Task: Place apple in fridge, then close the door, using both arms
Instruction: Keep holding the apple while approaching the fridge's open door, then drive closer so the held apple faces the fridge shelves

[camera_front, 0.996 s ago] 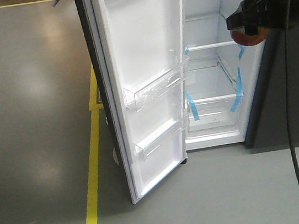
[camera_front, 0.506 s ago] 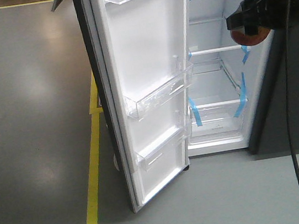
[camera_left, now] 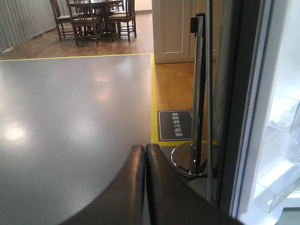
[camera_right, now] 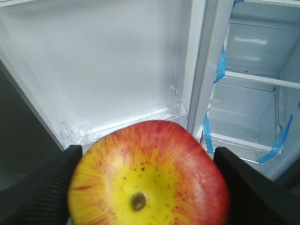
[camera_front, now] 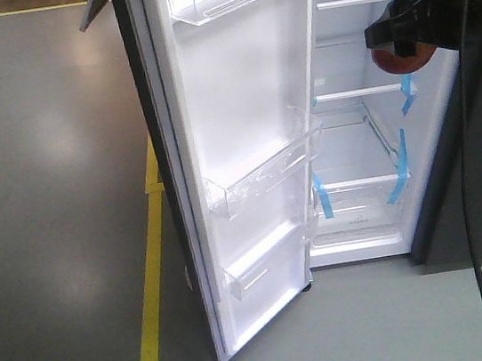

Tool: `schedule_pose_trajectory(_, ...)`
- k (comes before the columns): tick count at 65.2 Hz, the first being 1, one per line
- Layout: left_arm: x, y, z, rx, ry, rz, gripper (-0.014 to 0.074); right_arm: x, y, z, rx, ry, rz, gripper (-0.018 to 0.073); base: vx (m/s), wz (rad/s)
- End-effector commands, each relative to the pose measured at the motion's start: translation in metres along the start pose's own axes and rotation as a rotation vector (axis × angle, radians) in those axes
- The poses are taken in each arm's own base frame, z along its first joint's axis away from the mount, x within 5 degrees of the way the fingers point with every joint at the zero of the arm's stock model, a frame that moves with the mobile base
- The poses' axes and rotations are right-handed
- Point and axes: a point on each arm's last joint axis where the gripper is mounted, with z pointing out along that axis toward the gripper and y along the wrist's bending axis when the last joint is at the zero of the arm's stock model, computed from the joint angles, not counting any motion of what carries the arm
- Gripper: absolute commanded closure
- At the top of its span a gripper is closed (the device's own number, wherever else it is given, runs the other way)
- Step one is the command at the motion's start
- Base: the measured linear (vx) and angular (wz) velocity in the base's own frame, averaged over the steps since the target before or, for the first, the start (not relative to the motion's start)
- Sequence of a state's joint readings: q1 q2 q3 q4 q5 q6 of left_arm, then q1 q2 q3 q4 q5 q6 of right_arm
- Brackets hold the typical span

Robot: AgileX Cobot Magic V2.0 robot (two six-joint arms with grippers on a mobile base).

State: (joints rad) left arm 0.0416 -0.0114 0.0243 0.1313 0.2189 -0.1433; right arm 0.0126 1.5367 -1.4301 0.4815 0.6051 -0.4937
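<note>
Left of the fridge point(camera_front: 357, 142) lies a smooth grey floor point(camera_front: 48, 216) with a soft sheen, crossed by a yellow tape line point(camera_front: 150, 265). The left gripper point(camera_left: 144, 151) hangs low over that floor, outside the fridge's door point(camera_front: 239, 100). Its two rounded black fingers point(camera_left: 133, 178) are pressed flat together with nothing between them. Near the door's edge a polished chrome post point(camera_left: 199, 84) stands on a round base. A dark rectangular floor sign point(camera_left: 175, 125) beside the post bears white characters too small to read. The door stands wide open on the fridge's left, with a dark grey edge, a smooth white lining and clear plastic bins point(camera_front: 262, 170). Inside the fridge are white walls, glass shelves and strips of blue tape point(camera_front: 400, 178). Before the fridge's right wall, at upper-shelf height, the right arm point(camera_front: 445, 4) reaches in roughly level, and a black cable point(camera_front: 469, 202) hangs from it. The right gripper point(camera_front: 393, 38) is clamped on the apple point(camera_right: 150, 173), one black finger at each side. The glossy fruit is red with yellow streaks, and its dimple faces the wrist camera.
</note>
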Motion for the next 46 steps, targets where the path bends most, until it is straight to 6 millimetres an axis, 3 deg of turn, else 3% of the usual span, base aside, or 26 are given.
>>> schedule_pose_trajectory(1,0.0027,-0.0012,0.0009,0.017,-0.054,-0.005,0.0602,-0.0222,0.0028,-0.0235,0.025,-0.136,-0.007,0.0391,0.14,0.00)
schedule_pose_trajectory(46,0.0027,-0.0012,0.0009,0.017,-0.054,-0.005,0.0602,-0.0222,0.0028,-0.0235,0.025,-0.136,-0.007,0.0391,0.12,-0.01)
